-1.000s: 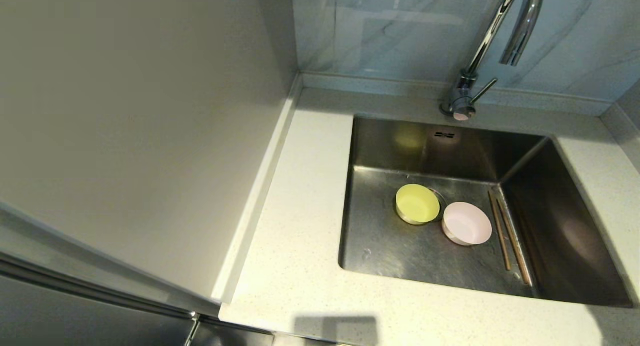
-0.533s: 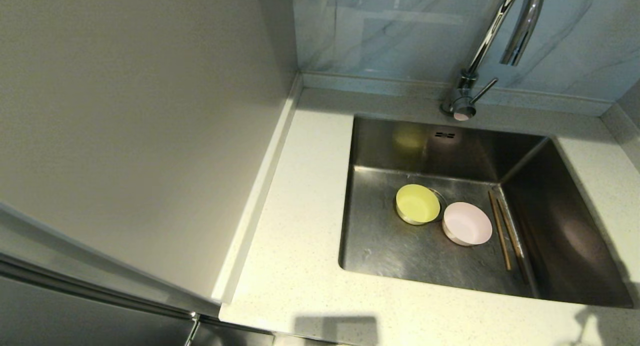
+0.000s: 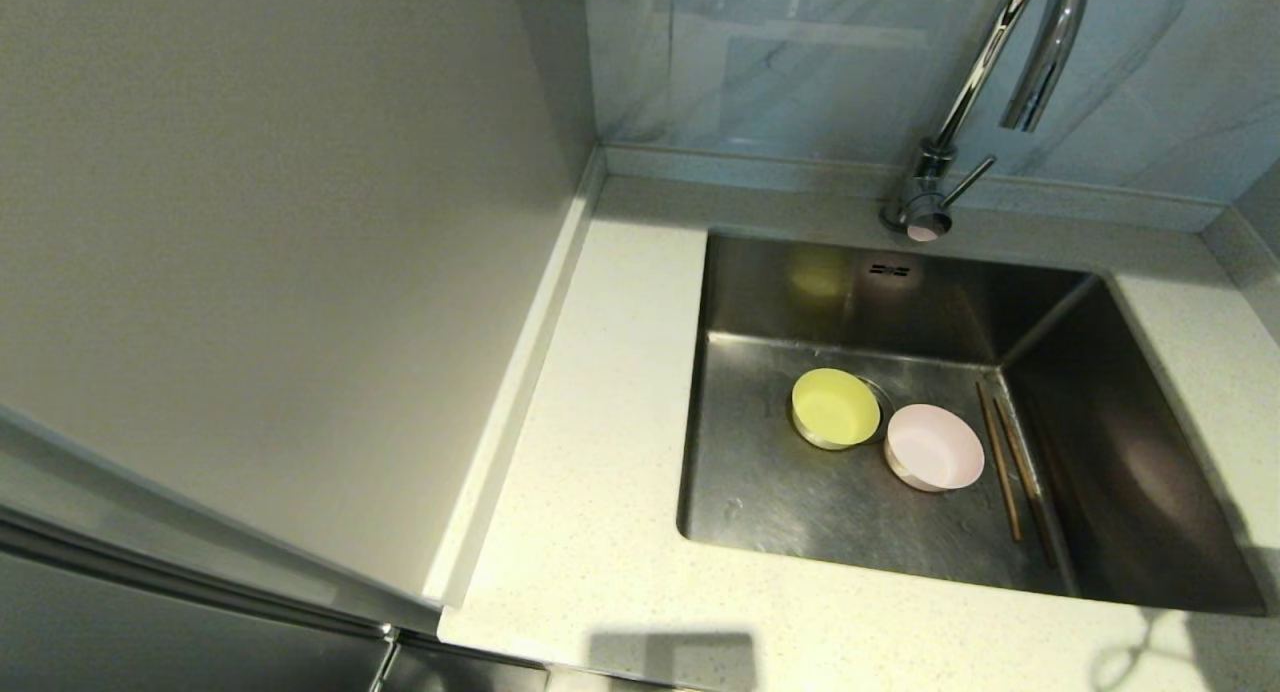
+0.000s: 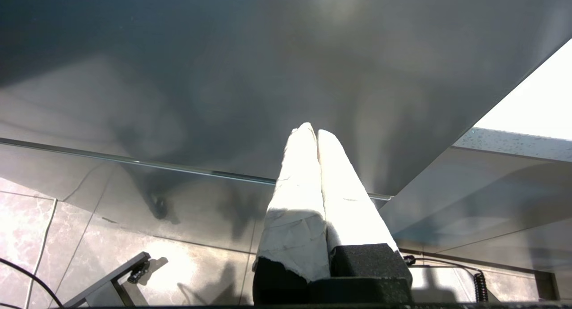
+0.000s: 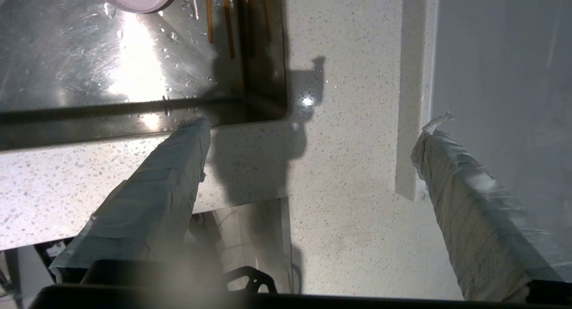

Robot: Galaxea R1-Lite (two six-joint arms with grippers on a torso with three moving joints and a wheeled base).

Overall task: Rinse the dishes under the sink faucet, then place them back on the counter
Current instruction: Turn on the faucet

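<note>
The right pincer (image 5: 313, 126) hangs over the near right corner of the speckled off-white tabletop (image 3: 600, 532), its taped fingers (image 5: 178, 166) spread wide and empty; the head view shows only its shadow. In the steel sink (image 3: 800, 502), two thin brown chopsticks (image 3: 1015, 467) lie side by side along the right wall, long axes running near to far; their near ends are in view. Left of them sits the pale pink bowl (image 3: 935, 447), then the yellow-green bowl (image 3: 835, 407) over the drain, both mouths up. The chrome faucet (image 3: 1000, 82) rises behind, its arch cut off. The left pincer (image 4: 317, 132), pressed shut, is parked below the tabletop
</note>
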